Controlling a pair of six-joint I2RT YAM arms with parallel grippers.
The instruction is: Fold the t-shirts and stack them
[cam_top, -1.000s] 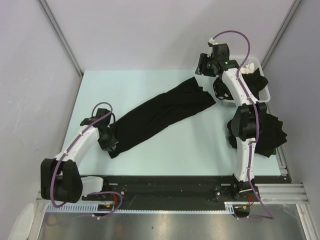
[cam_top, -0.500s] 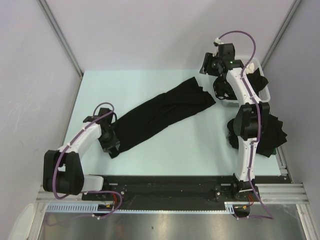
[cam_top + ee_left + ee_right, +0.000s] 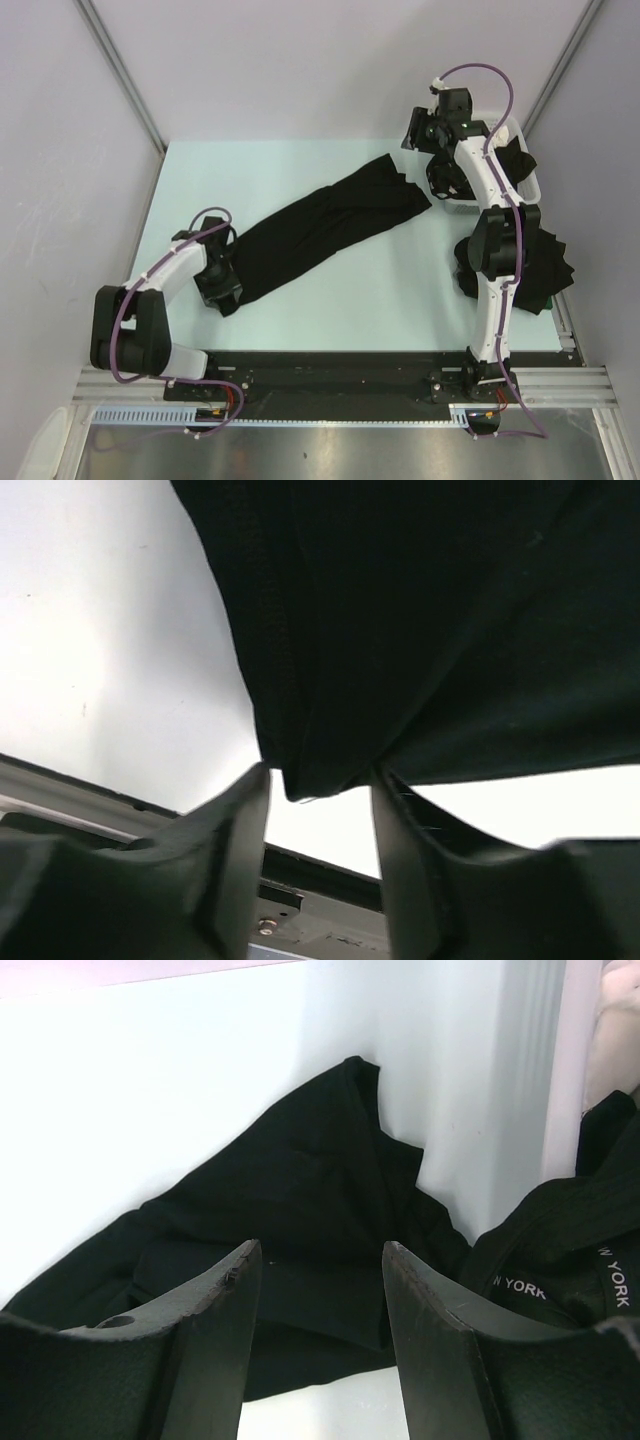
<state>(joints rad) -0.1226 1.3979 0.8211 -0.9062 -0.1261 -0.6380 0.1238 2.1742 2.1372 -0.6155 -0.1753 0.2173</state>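
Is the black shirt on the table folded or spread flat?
Folded lengthwise: the shirt lies as one long, narrow diagonal strip.

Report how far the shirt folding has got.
Done: no folded stack shows. In hand: one shirt lies in a long strip, left gripper open at its near corner, right gripper open near its far end. Left: finish that fold, then the shirts in the basket and the heap near it.

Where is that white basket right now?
In the overhead view, the white basket sits at the table's far right corner, stuffed with black shirts, beneath the right arm.
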